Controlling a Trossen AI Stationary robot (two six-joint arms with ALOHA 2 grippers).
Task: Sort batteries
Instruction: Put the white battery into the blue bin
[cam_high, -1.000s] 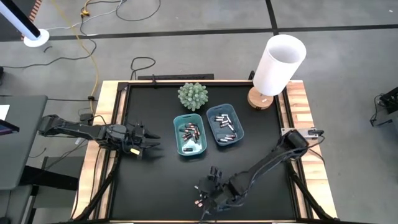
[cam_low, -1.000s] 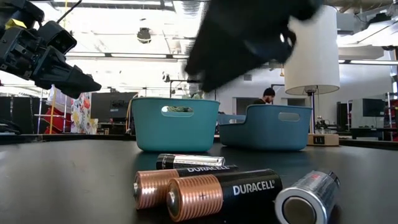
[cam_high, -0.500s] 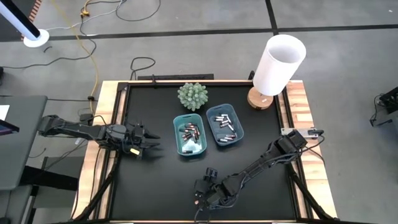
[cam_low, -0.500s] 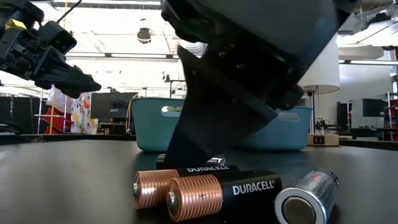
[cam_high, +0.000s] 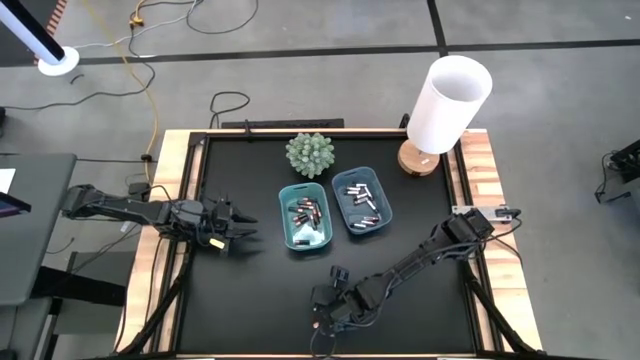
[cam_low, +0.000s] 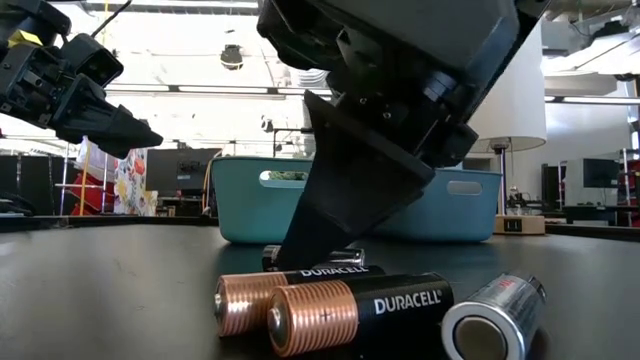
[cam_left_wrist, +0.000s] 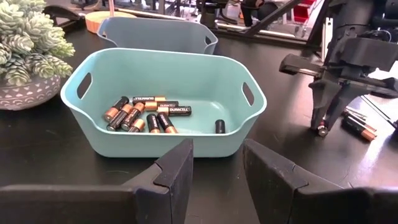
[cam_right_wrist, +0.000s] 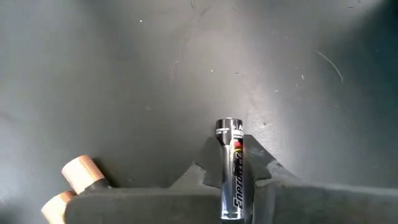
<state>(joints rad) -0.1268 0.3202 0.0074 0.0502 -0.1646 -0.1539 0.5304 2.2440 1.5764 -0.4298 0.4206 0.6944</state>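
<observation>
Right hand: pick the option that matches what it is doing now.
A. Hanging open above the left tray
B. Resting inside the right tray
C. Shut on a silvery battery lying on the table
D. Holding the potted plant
C. The right hand is down at the table's near edge with its fingers closed on a silvery battery, beside copper-ended batteries.

the right gripper is down at the dark, scuffed tabletop, its two dark fingers closed on a slim silver-and-black battery that lies lengthwise between them. off to one side, two copper-ended batteries poke out from behind the gripper's body.
</observation>
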